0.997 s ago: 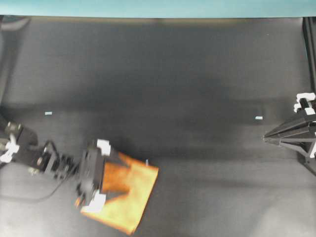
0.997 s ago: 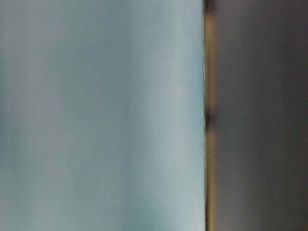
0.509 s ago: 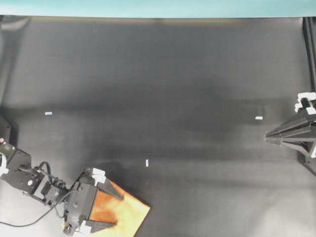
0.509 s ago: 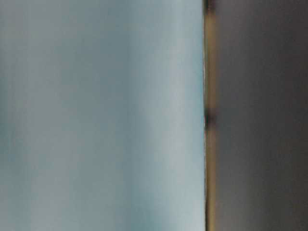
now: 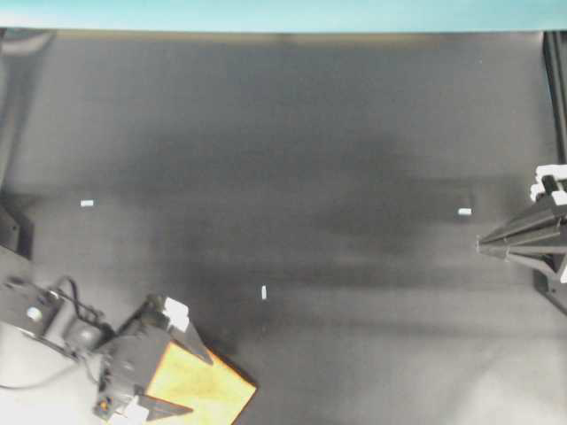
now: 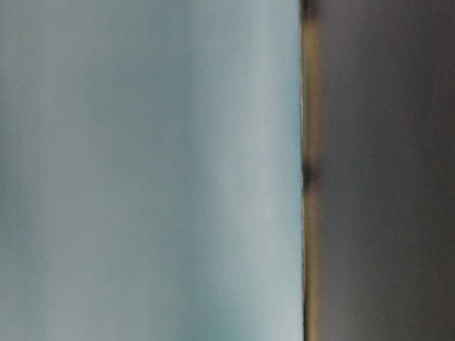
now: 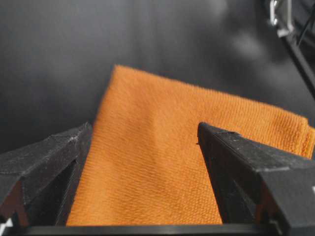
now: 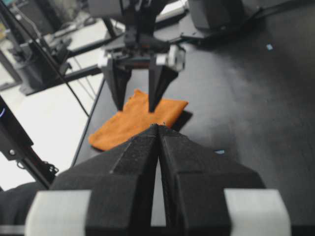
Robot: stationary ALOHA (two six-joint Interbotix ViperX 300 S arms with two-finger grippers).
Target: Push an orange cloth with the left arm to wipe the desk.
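Observation:
The orange cloth (image 5: 217, 394) lies flat at the near-left corner of the black desk (image 5: 310, 159), partly cut off by the lower edge of the overhead view. My left gripper (image 5: 201, 386) stands open over it, with both fingertips raised above the fabric. In the left wrist view the cloth (image 7: 162, 162) fills the gap between the spread fingers of the left gripper (image 7: 143, 127). The right wrist view shows the cloth (image 8: 118, 130) close to the desk's side edge under the left gripper (image 8: 137, 108). My right gripper (image 5: 478, 243) rests shut at the far right, holding nothing, its tips (image 8: 158, 126) together.
Small white marks dot the desk (image 5: 264, 292), (image 5: 87, 203), (image 5: 464, 212). A teal strip (image 5: 283, 13) runs along the far edge. A black frame post (image 5: 554, 88) stands at the right. The table-level view is blurred and shows nothing usable.
The left arm has drawn back toward the near-left corner, and the cloth has slid along with it. The right arm has not moved.

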